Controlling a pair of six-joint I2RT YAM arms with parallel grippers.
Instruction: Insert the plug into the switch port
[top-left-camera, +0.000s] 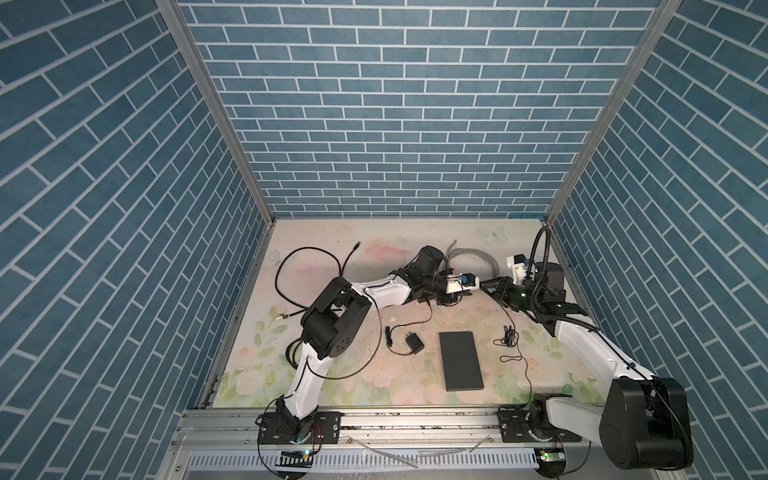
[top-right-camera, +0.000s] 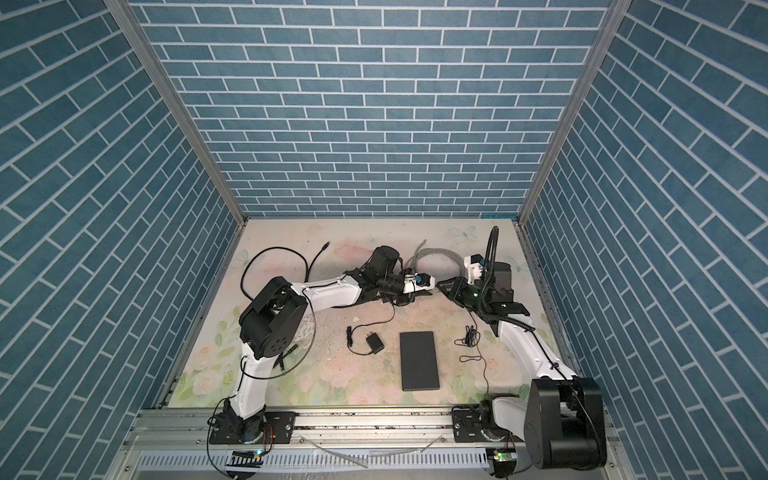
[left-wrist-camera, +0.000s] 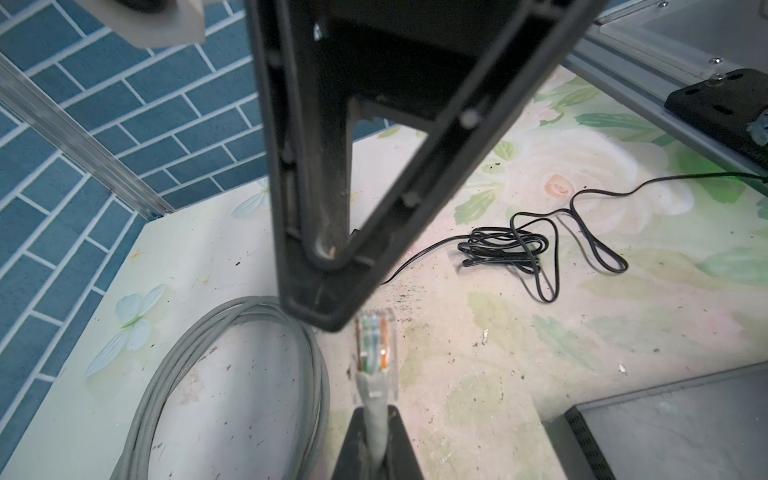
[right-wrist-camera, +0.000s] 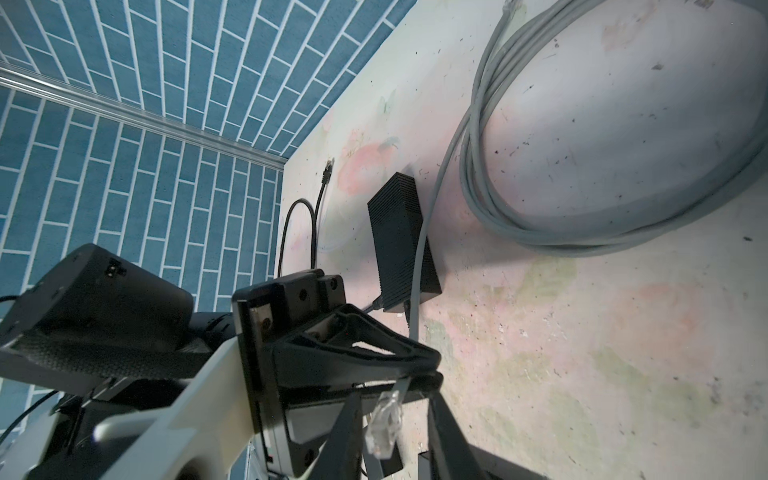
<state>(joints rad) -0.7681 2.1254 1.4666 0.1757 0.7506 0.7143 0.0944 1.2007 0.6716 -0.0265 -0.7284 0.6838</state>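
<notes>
Plug handover, mid-air.
L gripper (left-wrist-camera: 376, 415) clenching cable (right-wrist-camera: 476, 174) behind plug (left-wrist-camera: 376, 345); R gripper (right-wrist-camera: 395, 405) straddling plug, jaws apart, prob. taking over for switch (top-left-camera: 461, 359), 6 o'clock.

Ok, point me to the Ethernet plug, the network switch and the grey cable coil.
Ethernet plug (left-wrist-camera: 376, 345): left wrist view, on its clear body.
Network switch (top-left-camera: 461, 359): in a top view, middle of its flat top face.
Grey cable coil (left-wrist-camera: 232, 311): left wrist view, on the bend of the loops.
</notes>
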